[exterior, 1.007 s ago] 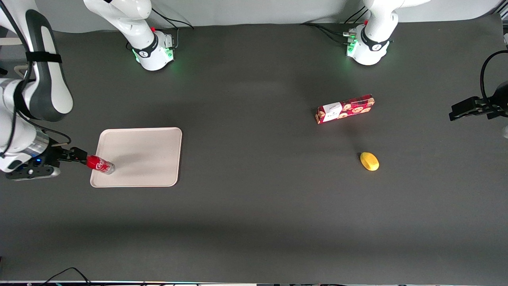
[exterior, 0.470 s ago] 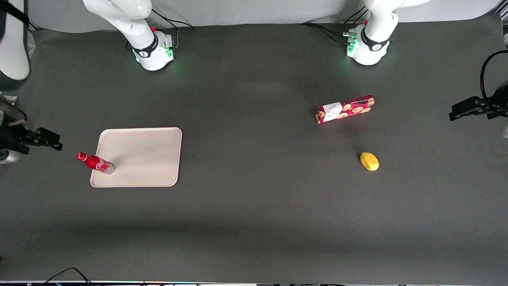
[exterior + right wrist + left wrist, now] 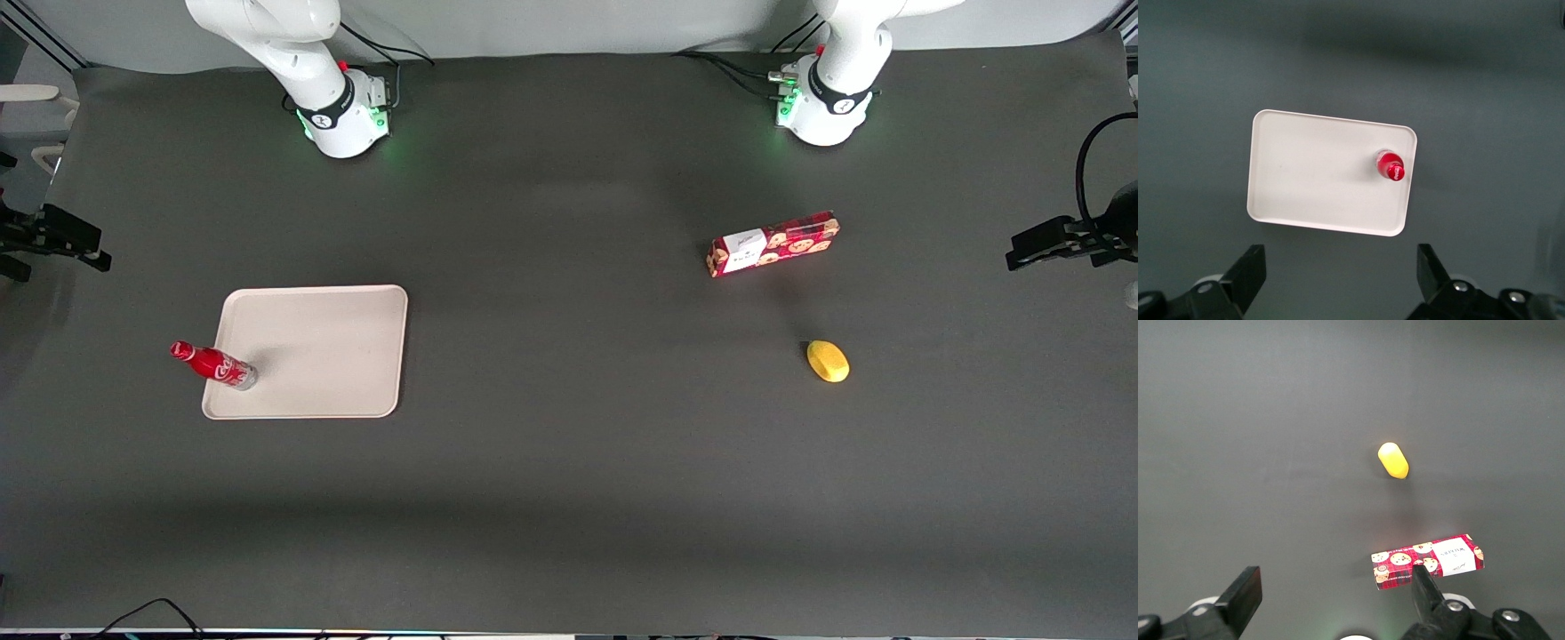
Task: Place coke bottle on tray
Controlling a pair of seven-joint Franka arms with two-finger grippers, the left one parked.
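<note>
The coke bottle [image 3: 213,364] is a slim red bottle with a red cap, standing upright on the tray [image 3: 329,347], just inside the rim near the corner toward the working arm's end and nearest the front camera. The tray is flat, beige and rectangular. My right gripper [image 3: 60,238] is open and empty, well clear of the bottle, off toward the working arm's end of the table and farther from the front camera. From the wrist, I look straight down on the bottle's cap [image 3: 1392,167] and the tray [image 3: 1318,173], with the gripper [image 3: 1338,277] high above them.
A red cookie box [image 3: 773,243] and a yellow fruit-like object [image 3: 828,361] lie on the dark mat toward the parked arm's end; the box [image 3: 1428,562] and the yellow object [image 3: 1393,460] also show in the left wrist view. The arm bases [image 3: 342,111] stand along the back edge.
The gripper, which was at the bottle's neck, has let go and drawn away toward the working arm's end and farther from the front camera. The bottle stays standing on the tray.
</note>
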